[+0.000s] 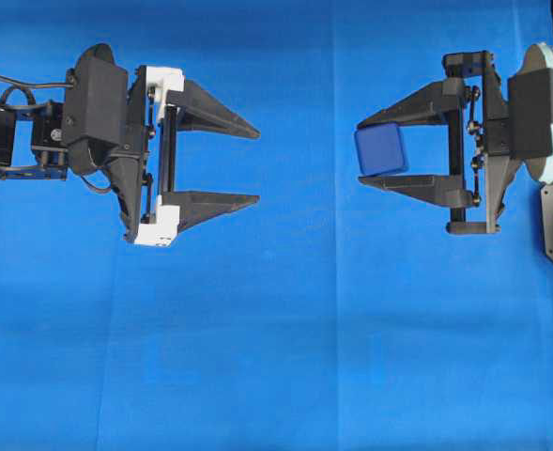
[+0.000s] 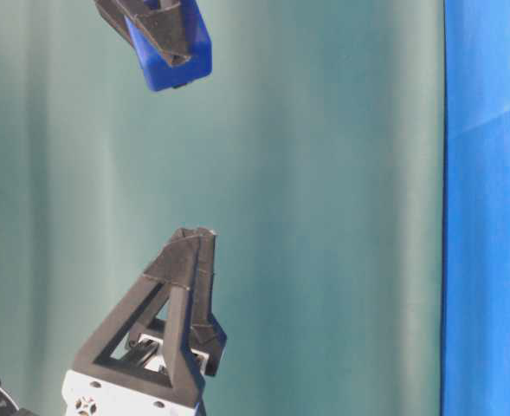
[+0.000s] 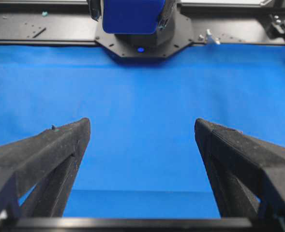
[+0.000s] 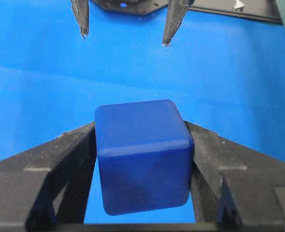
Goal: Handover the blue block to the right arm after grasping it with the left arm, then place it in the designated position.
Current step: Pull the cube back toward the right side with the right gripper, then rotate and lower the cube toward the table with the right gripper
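While left gripper (image 1: pixel 258 162) gapes wide w/ matte pointed fingers, right gripper (image 1: pixel 359 152) pinches smooth rounded blue block (image 1: pixel 380 151)

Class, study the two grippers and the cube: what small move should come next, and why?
Probably the right gripper should start lowering the blue block toward the blue cloth. Its fingers clamp the block on both sides, held up off the cloth, while the left gripper stands wide open, empty and well apart, so the handover looks finished and only placing remains.
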Controlling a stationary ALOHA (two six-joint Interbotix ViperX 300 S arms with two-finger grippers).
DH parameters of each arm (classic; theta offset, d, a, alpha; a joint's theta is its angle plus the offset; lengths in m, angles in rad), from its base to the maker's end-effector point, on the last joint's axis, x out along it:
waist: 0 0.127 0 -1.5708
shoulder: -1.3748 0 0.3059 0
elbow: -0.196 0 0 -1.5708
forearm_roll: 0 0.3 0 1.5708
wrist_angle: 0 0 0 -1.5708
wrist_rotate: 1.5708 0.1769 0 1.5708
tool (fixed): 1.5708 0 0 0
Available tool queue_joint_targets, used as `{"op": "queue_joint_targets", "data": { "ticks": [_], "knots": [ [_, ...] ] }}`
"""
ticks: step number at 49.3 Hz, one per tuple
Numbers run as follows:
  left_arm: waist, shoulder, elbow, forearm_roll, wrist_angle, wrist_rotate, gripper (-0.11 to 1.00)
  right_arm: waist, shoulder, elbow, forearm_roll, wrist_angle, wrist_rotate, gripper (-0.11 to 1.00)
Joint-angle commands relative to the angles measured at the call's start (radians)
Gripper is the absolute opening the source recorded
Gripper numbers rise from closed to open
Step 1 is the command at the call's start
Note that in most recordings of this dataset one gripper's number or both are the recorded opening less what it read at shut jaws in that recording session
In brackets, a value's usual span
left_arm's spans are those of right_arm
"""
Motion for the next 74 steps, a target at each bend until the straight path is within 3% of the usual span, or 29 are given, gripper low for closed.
{"op": "queue_joint_targets", "data": {
  "ticks": [1,57,74],
  "knots": [
    [-0.002,-0.023,-0.012,-0.002,-0.005,-0.002,0.93,0.002,-0.006,-0.026,0.003,-0.008,0.002,0.45],
    [-0.002,-0.023,-0.015,-0.002,-0.005,0.0,0.93,0.002,-0.006,-0.026,0.005,-0.003,0.005,0.45],
    [-0.002,-0.023,-0.015,-0.002,-0.005,0.0,0.93,0.003,-0.006,-0.026,0.008,0.078,0.048,0.45]
  ]
}}
